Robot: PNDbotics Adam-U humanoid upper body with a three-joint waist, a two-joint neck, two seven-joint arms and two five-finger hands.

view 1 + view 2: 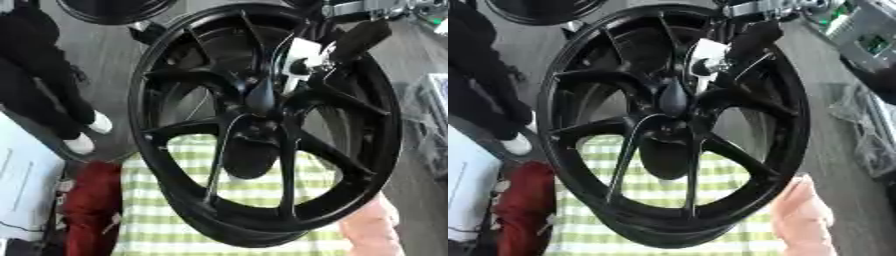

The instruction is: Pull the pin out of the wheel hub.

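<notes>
A large black spoked wheel (pixel 262 125) stands upright, filling most of both views. At its middle is the hub (pixel 261 100), where a dark pointed piece sticks out toward me; I cannot make out the pin apart from it. My right hand (pixel 304 61), white and silver on a black forearm, comes in from the upper right. It sits just above and right of the hub, between the spokes. What it touches is blurred. A pink cloth lies by the rim at the lower right.
A green and white checked cloth (pixel 149 220) lies under the wheel. A red bundle (pixel 92 200) and a white board (pixel 22 185) are at the lower left. Another black wheel (pixel 114 10) shows at the top left, with clutter along the right edge.
</notes>
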